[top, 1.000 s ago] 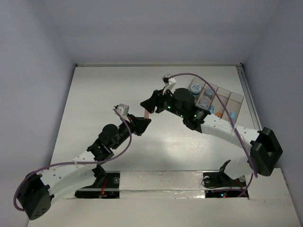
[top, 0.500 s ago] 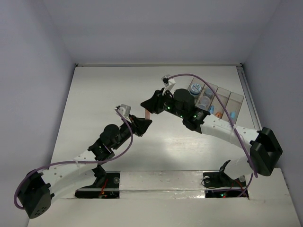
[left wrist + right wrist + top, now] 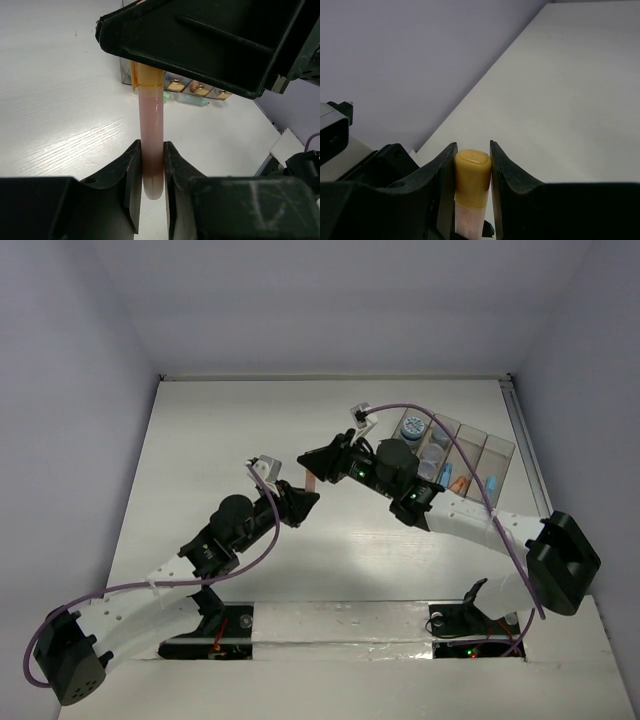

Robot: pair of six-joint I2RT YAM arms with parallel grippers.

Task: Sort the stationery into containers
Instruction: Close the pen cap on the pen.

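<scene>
One orange stick (image 3: 311,481), with a pink body and an orange cap, is held in the air between my two grippers above the table's middle. My left gripper (image 3: 300,502) is shut on the stick's pink lower end (image 3: 151,120). My right gripper (image 3: 320,462) is shut on its orange cap (image 3: 471,172), both jaws against the cap. The clear organiser box (image 3: 497,447) stands at the far right, behind the right arm. It holds a round tub with blue contents (image 3: 411,427), an orange stick (image 3: 460,480) and a blue stick (image 3: 492,482).
In the left wrist view a pale green stick (image 3: 192,100) lies on the table in front of the organiser box (image 3: 200,90). The white table (image 3: 220,440) has walls at the back and both sides. Purple cables loop over both arms.
Both arms have shifted slightly, the wrists turning a little. The orange stick stays in the same place between the two grippers.
</scene>
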